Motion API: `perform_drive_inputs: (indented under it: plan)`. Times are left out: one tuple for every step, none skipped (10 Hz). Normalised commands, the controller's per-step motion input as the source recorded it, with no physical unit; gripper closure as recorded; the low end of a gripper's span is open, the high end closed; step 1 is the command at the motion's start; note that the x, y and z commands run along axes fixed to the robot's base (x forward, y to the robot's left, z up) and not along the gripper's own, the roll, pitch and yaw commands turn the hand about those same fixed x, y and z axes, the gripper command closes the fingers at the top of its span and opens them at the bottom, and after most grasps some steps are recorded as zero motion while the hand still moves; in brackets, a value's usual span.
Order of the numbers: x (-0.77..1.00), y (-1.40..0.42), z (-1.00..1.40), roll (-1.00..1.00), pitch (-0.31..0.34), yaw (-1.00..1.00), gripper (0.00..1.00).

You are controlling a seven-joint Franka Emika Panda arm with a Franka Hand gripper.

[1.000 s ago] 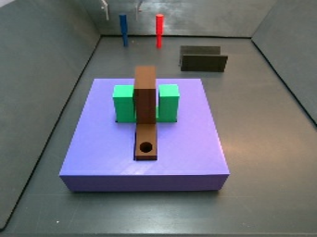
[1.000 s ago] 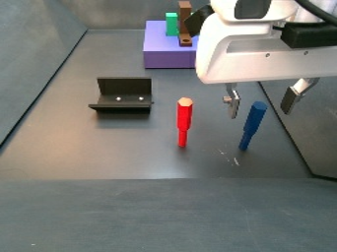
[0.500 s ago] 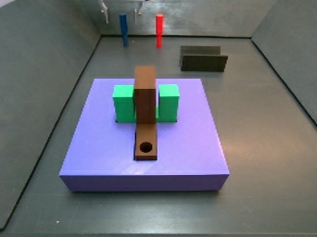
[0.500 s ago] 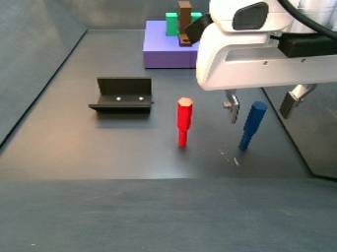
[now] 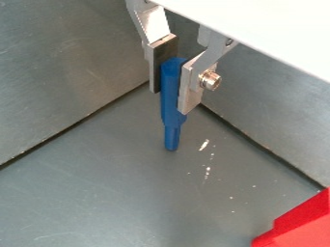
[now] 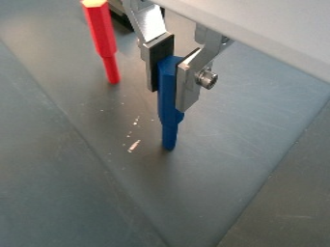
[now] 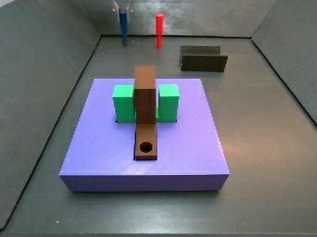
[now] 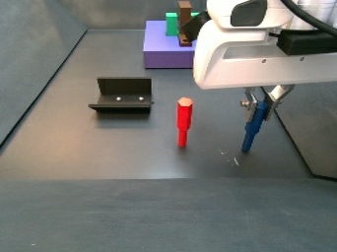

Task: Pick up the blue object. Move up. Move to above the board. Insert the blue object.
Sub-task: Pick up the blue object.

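The blue object (image 8: 251, 128) is a thin upright peg on the grey floor, also seen in a side view (image 7: 122, 30). My gripper (image 8: 259, 98) is shut on its top. Both wrist views show the silver fingers pressed on either side of the peg (image 5: 169, 121) (image 6: 168, 121), whose foot still touches the floor. The board (image 7: 146, 106) is a tall brown block on a low foot with a round hole (image 7: 147, 147) near its near end. It stands between two green blocks (image 7: 125, 102) on the purple slab (image 7: 144, 162), far from the gripper.
A red peg (image 8: 183, 122) stands upright close beside the blue one, also in a wrist view (image 6: 100, 43). The dark fixture (image 8: 121, 94) stands on the floor further off. Grey walls (image 7: 50, 93) enclose the floor on all sides.
The fingers stood wide apart on either side of the blue peg's top. They have now closed onto it. The peg leans slightly; nothing else moved.
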Motion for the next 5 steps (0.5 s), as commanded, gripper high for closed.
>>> perform_drive_inputs:
  plan:
    - [0.0,0.0,0.0,0.0,0.0,0.0,1.0]
    - [0.0,0.0,0.0,0.0,0.0,0.0,1.0]
    - [0.0,0.0,0.0,0.0,0.0,0.0,1.0]
    - [0.0,0.0,0.0,0.0,0.0,0.0,1.0]
    - [0.0,0.0,0.0,0.0,0.0,0.0,1.0]
